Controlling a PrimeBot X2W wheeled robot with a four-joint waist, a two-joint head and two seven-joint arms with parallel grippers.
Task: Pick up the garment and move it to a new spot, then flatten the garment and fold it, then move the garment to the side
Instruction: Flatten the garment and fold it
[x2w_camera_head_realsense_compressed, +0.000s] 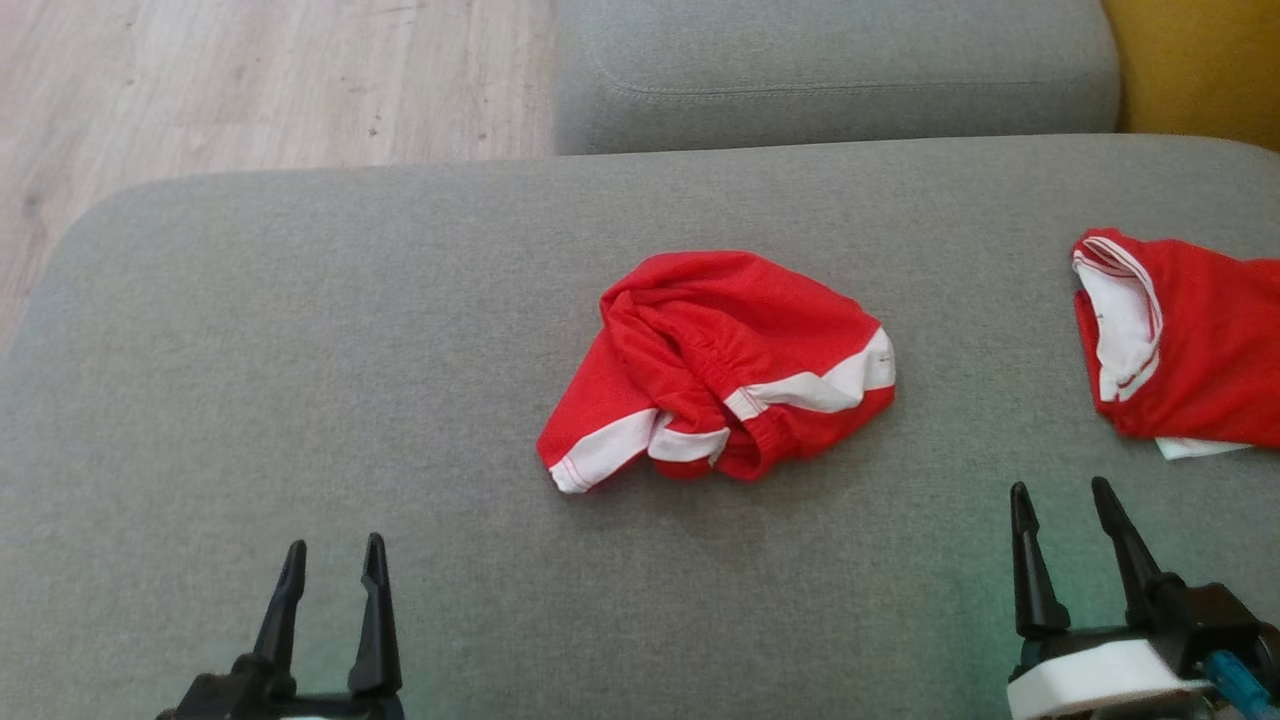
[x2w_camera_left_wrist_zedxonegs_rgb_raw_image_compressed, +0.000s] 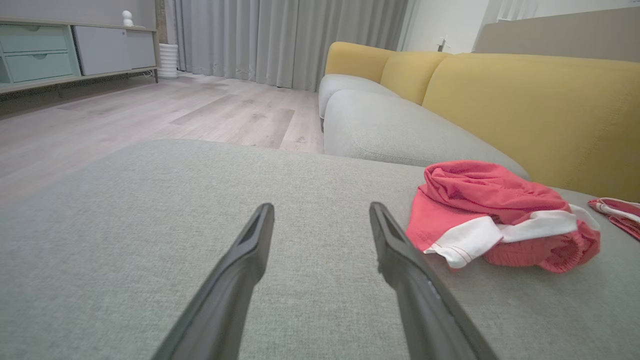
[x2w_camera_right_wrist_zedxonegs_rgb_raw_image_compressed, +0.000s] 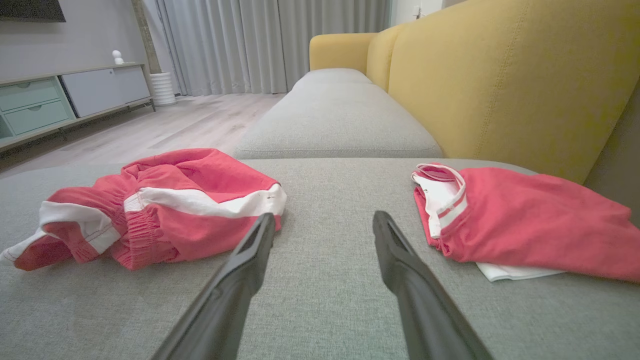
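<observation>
Two-armed unit facing a large grey woven-fabric seat cushion (x2w_camera_head_realsense_compressed: 300, 330), which serves as the reference for all positions below.

1. Near edge of the cushion, left side: left gripper (x2w_camera_head_realsense_compressed: 335, 541), two long dark fingers pointing away across the cushion. The jaws stand fully apart with nothing between them. No contact with any cloth.

2. Near edge of the cushion, right side: right gripper (x2w_camera_head_realsense_compressed: 1059, 485), likewise spread wide and empty. In the right wrist view, bare grey fabric lies between its fingers.

3. Middle of the cushion: the task item, a crumpled red garment with white bands and a gathered elastic waist (x2w_camera_head_realsense_compressed: 720, 360). It lies bunched in a loose heap with one white-edged corner pointing toward the cushion's near left. It sits ahead of both grippers and between their lines, clear of each.

4. Right edge of the cushion: a second red garment with white trim (x2w_camera_head_realsense_compressed: 1200, 340), lying flatter, with white fabric showing beneath its near side. It is well apart from the first.

5. Beyond the cushion's far edge: a smaller grey seat cushion (x2w_camera_head_realsense_compressed: 830, 70) adjoining it, with a mustard-yellow upholstered backrest (x2w_camera_head_realsense_compressed: 1200, 60) to its right.

6. Beyond the cushion's far left: pale wood-plank floor (x2w_camera_head_realsense_compressed: 250, 80). The left wrist view shows a low sideboard with pale green drawers (x2w_camera_left_wrist_zedxonegs_rgb_raw_image_compressed: 35, 60) and grey curtains (x2w_camera_left_wrist_zedxonegs_rgb_raw_image_compressed: 290, 40) behind.
</observation>
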